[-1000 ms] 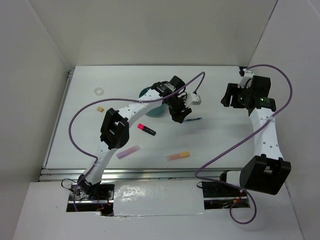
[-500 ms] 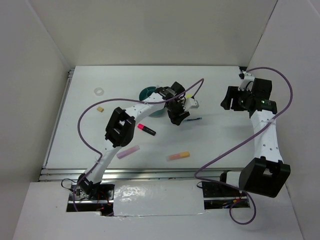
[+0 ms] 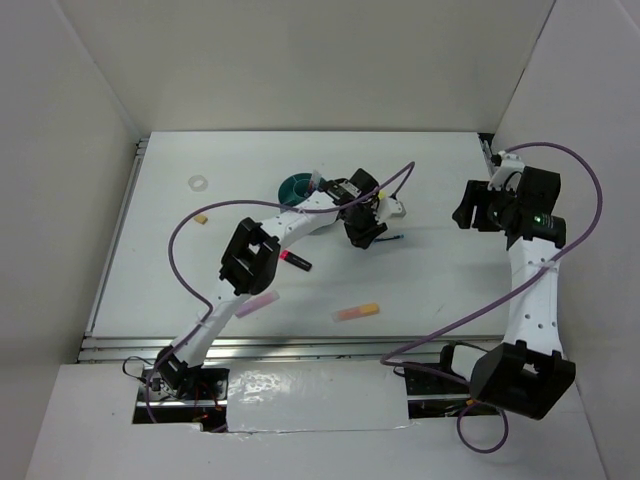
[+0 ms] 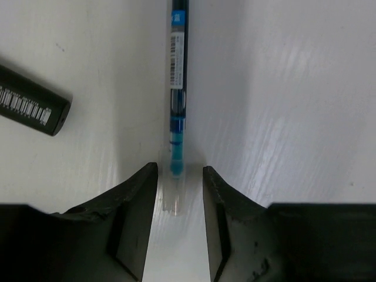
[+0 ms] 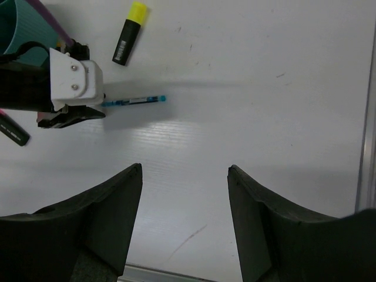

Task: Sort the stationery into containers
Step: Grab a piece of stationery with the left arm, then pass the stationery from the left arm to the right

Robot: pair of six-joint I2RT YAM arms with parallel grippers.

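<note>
A thin blue pen (image 4: 178, 76) lies on the white table; it also shows in the top view (image 3: 388, 240) and the right wrist view (image 5: 134, 101). My left gripper (image 4: 180, 170) is open, low over the table, with its jaws on either side of the pen's clear end and not touching it. In the top view the left gripper (image 3: 364, 228) is just right of the round teal organizer (image 3: 296, 187). My right gripper (image 5: 185, 170) is open and empty, held above the table at the right (image 3: 470, 205).
A black highlighter with a yellow cap (image 5: 129, 32) lies beyond the pen. A pink-capped highlighter (image 3: 293, 260), a lilac stick (image 3: 257, 303) and an orange stick (image 3: 356, 312) lie nearer the front. A clear ring (image 3: 197, 183) and a tan eraser (image 3: 200, 217) lie at the left.
My left gripper has shifted right and lowered onto the end of the blue pen. My right arm has drifted a little to the right.
</note>
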